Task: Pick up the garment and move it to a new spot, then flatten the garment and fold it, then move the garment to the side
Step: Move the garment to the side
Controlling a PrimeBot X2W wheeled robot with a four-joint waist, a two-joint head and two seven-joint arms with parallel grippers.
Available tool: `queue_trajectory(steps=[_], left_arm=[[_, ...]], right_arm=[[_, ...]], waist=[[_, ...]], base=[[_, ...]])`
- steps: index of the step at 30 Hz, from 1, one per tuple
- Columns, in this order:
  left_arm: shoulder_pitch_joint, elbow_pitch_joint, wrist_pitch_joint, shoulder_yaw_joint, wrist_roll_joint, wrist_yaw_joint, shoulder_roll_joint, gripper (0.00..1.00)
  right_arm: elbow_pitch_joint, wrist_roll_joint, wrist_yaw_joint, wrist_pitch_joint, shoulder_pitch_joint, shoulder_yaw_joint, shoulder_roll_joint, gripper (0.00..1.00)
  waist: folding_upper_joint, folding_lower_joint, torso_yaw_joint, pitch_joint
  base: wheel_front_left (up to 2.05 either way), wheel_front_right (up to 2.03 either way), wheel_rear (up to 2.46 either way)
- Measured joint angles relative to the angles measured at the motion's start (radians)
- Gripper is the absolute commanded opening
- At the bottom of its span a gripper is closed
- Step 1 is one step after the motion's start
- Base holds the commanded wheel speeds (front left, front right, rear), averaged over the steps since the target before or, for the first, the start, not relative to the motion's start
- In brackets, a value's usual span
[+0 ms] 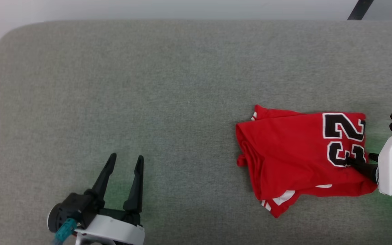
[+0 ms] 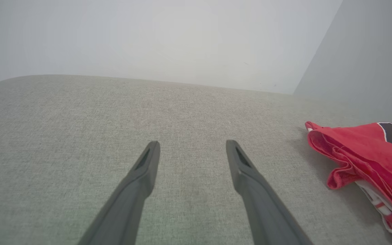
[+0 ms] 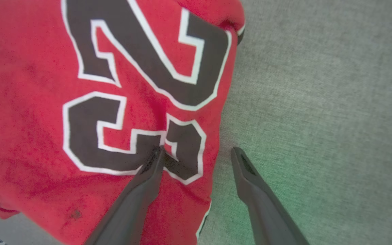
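Note:
The garment (image 1: 294, 153) lies folded into a rough rectangle on the right of the grey cloth surface, red with a black, white-outlined number facing up and white striped trim at its near corner. My right gripper (image 1: 361, 159) is open at the garment's right edge. In the right wrist view (image 3: 197, 149) one finger lies over the number on the garment (image 3: 46, 136) and the other over bare grey cloth, so the edge runs between them. My left gripper (image 1: 126, 158) stands open over bare cloth at the lower left, well apart from the garment (image 2: 369, 153), with nothing between its fingers (image 2: 192, 144).
The grey fabric surface (image 1: 148, 85) stretches wide to the left and behind the garment, with a rounded far-left corner. A pale wall (image 2: 148, 34) rises behind it. A dark slanted bar (image 1: 361, 9) shows at the upper right.

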Motion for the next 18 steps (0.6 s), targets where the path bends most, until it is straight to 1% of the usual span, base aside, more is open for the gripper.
queue_trajectory(steps=[3, 4, 5, 6, 7, 11, 15, 18], left_arm=[[-0.005, 0.003, 0.000, 0.001, 0.002, -0.003, -0.002, 1.00], [-0.006, 0.005, 0.000, 0.003, 0.004, -0.005, -0.002, 1.00], [-0.006, 0.007, -0.001, 0.004, 0.007, -0.007, -0.002, 1.00], [-0.007, 0.009, -0.001, 0.005, 0.007, -0.008, -0.002, 1.00], [-0.007, 0.011, -0.001, 0.006, 0.009, -0.009, -0.002, 1.00], [-0.016, 0.011, -0.001, 0.012, 0.017, -0.011, -0.001, 1.00], [-0.017, 0.007, -0.001, 0.010, 0.025, -0.015, 0.002, 1.00], [-0.024, -0.001, -0.001, 0.009, 0.032, -0.019, 0.007, 1.00]], right_arm=[[0.002, -0.004, 0.000, 0.007, 0.011, -0.006, 0.006, 1.00], [0.001, -0.004, 0.000, 0.006, 0.013, -0.008, 0.007, 0.82], [0.002, -0.004, 0.000, -0.002, 0.017, -0.014, 0.011, 0.49], [0.002, -0.004, 0.000, -0.012, 0.018, -0.016, 0.015, 0.41], [0.002, -0.003, 0.000, -0.023, 0.018, -0.018, 0.019, 0.00], [0.006, 0.003, 0.000, -0.087, 0.019, -0.016, 0.046, 0.00], [0.012, -0.001, 0.000, -0.149, 0.019, -0.021, 0.047, 0.00], [0.008, 0.007, 0.000, -0.194, 0.018, -0.040, 0.031, 0.00]], waist=[[0.0000, 0.0000, 0.011, 0.014], [0.0000, 0.0000, 0.013, 0.017], [0.0000, 0.0000, 0.015, 0.020], [0.0000, 0.0000, 0.015, 0.020], [0.0000, 0.0001, 0.014, 0.020], [0.0000, 0.0001, -0.003, 0.016], [0.0000, 0.0001, -0.033, 0.013], [0.0001, 0.0000, -0.063, 0.011]], base=[[0.00, 0.00, 0.00], [0.00, 0.00, 0.00], [0.00, 0.00, 0.00], [0.00, 0.00, 0.00], [0.00, 0.00, 0.00], [0.00, 0.00, 0.00], [0.00, 0.00, 0.00], [0.00, 0.00, 0.00]])
